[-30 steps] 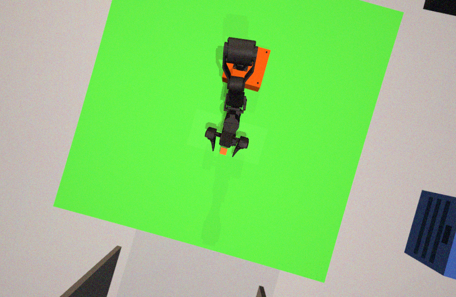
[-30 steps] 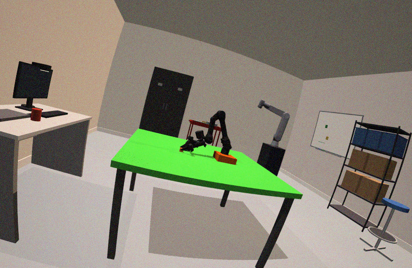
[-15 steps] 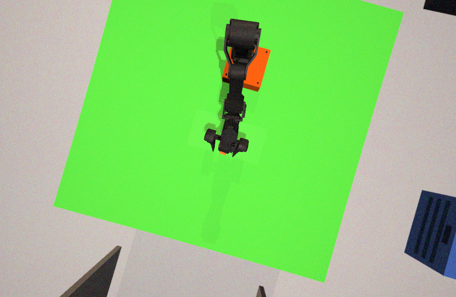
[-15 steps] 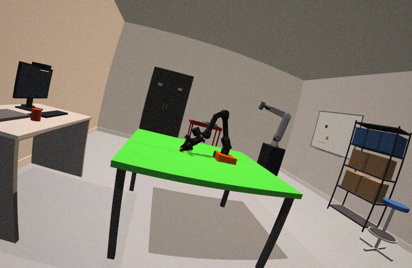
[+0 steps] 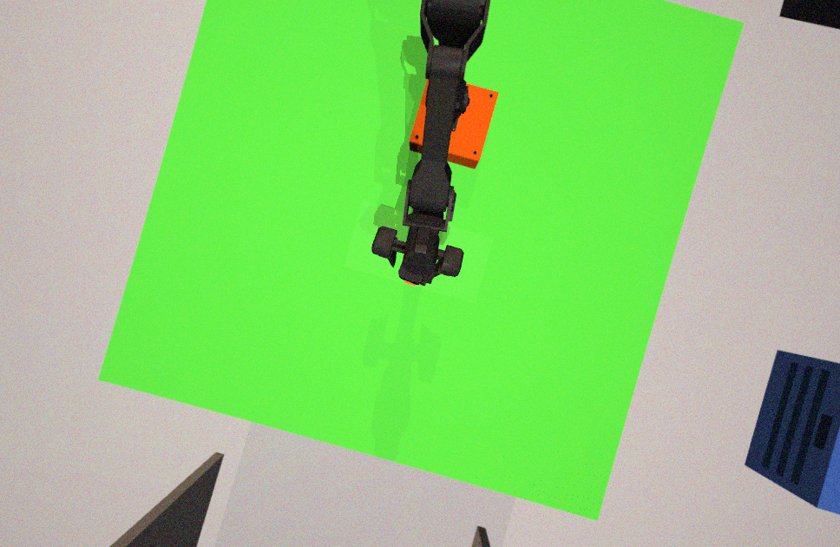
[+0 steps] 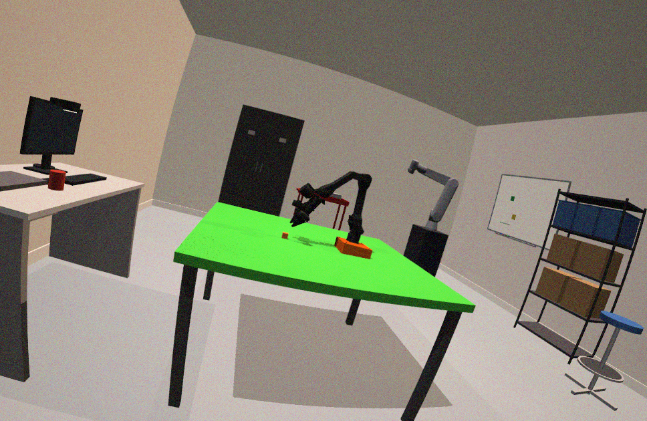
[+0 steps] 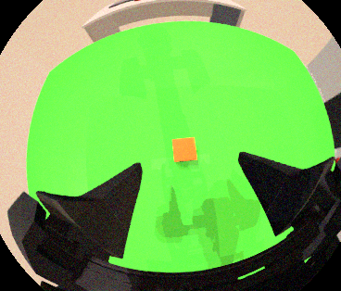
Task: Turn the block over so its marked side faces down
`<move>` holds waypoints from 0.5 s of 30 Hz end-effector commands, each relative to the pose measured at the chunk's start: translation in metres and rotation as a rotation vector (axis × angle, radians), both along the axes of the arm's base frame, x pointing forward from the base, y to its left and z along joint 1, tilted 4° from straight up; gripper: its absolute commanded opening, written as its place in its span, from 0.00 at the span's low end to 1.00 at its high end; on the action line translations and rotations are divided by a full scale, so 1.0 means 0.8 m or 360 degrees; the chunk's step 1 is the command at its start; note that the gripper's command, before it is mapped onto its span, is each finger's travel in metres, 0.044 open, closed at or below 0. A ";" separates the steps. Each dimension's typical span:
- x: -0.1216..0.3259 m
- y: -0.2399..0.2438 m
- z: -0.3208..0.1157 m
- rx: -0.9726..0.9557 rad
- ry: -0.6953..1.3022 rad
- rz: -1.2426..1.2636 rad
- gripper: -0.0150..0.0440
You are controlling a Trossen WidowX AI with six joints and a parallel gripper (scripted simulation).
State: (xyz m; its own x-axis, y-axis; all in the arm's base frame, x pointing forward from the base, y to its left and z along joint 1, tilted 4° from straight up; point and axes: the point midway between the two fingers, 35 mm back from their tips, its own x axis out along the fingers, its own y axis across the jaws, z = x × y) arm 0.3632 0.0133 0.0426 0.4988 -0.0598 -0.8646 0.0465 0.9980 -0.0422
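We see the hand [image 7: 189,174] spread wide with nothing between its fingers, which frame the wrist view as two dark wedges, one at the left and one at the right, well apart from each other. Between and beyond them, the small orange block [image 7: 184,149] lies flat on the green counter [image 7: 88,112], clear of both fingers and touching neither. The face turned toward us is plain orange; we cannot tell where its marked side is. In the exterior view the hand [image 6: 298,218] hangs above the counter [image 6: 244,248], pointing down, and the block [image 6: 285,235] sits on the surface just to its left and lower, with open air between the two; only this view shows that height gap. The top view hides nearly all of the block [image 5: 408,281]: just a sliver of orange peeks out at the lower edge of the hand [image 5: 416,258], which covers the rest from above. That same view shows the arm running up the picture to its orange base plate [image 5: 469,125], bolted on the counter [image 5: 240,258] well apart from the block. The wrist view shows the arm's shadow falling on the green surface between the fingers, nearer to us than the block.
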 end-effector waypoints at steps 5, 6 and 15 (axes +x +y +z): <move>0.012 0.002 0.010 0.0019 0.0198 -0.0008 1.00; 0.016 0.002 0.011 0.0021 0.0247 -0.0010 1.00; 0.042 0.001 0.024 0.0042 0.0687 -0.0027 1.00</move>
State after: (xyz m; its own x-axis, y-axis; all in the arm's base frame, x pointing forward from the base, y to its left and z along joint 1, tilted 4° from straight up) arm 0.3929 0.0143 0.0618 0.1704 -0.0477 -0.9842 0.0407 0.9983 -0.0413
